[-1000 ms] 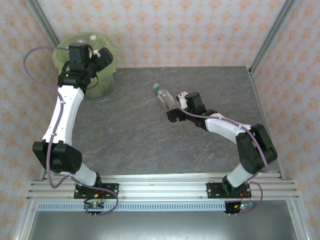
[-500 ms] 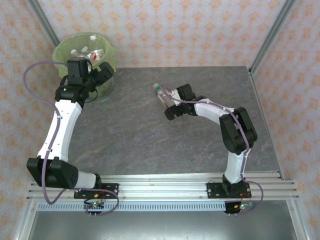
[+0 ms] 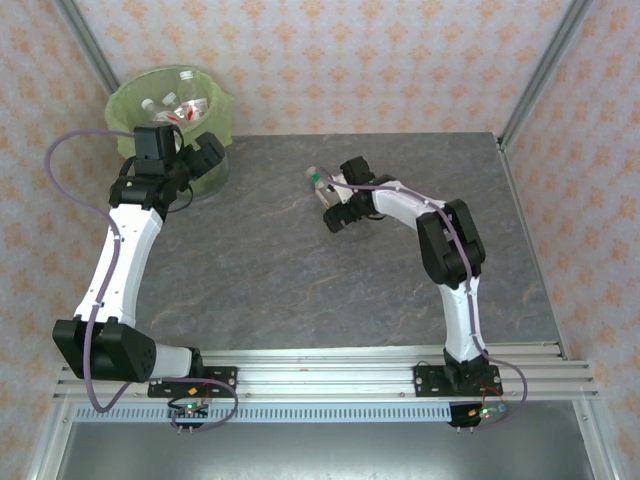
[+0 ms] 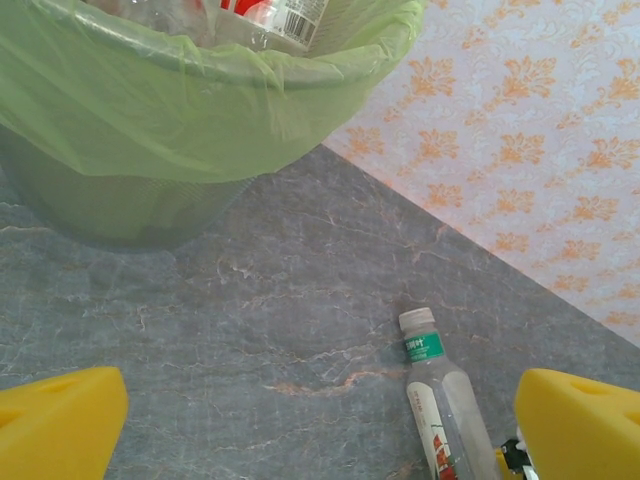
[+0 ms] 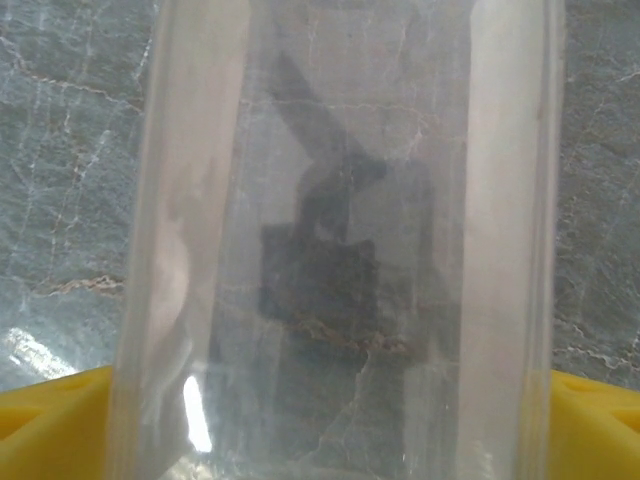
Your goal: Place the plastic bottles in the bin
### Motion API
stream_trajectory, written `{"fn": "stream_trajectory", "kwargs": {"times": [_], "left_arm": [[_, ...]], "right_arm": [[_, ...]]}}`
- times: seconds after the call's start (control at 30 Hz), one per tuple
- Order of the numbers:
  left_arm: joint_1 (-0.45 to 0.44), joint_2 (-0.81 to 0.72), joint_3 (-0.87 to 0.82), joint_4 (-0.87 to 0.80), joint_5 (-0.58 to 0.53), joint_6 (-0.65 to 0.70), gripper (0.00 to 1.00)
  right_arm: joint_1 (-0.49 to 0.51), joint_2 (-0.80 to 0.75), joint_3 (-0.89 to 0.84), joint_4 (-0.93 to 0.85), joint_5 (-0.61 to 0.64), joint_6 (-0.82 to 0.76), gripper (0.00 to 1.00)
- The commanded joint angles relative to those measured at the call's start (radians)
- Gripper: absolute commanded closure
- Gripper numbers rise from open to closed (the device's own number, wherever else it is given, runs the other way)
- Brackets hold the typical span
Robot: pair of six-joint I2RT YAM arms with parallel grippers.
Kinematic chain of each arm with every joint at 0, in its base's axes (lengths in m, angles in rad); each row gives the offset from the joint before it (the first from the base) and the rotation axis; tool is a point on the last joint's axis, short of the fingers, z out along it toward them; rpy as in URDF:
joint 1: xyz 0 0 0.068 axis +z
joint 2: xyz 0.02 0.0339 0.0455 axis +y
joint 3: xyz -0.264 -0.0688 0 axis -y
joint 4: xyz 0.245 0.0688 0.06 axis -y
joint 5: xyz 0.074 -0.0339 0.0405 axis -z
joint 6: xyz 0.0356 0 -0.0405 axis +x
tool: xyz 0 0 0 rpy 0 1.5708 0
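- Lying on its side on the table, the last loose bottle is pointing its white cap and green neck band toward the back wall. Well apart from the bin, it is waiting to be carried across.
- Reaching low over that bottle, the right gripper is straddling the clear body. In the right wrist view the yellow fingers are sitting at either side of it, with the stone pattern showing through the plastic.
- Whether those fingers are already pressing on the bottle or only flanking it I cannot tell. By my reading the arm is lining up crosswise so the round body is not rolling out of the pinch.
- Piling up inside the bin, the other bottles are showing red-and-white labels over the light-green liner, so most of the task is looking done.
- Hovering just beside the bin's near wall, the left gripper is spread wide and holding nothing. Its wrist camera is looking along the table at the lone bottle.
- Standing at the far left corner, the bin is lying nearer the left arm, so I judge the right arm is facing a long carry or a handover.
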Motion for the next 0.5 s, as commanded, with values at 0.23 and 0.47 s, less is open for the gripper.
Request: {"fn": "stream_trajectory", "kwargs": {"times": [0.23, 0.47], "left_arm": [[0.027, -0.017, -0.04, -0.022, -0.01, 0.019, 0.0], [0.034, -0.013, -0.072, 0.021, 0.087, 0.048, 0.0]], "right_arm": [[0.0, 0.047, 0.068, -0.019, 0.03, 0.028, 0.31], [0.003, -0.03, 0.008, 0.03, 0.053, 0.082, 0.43]]}}
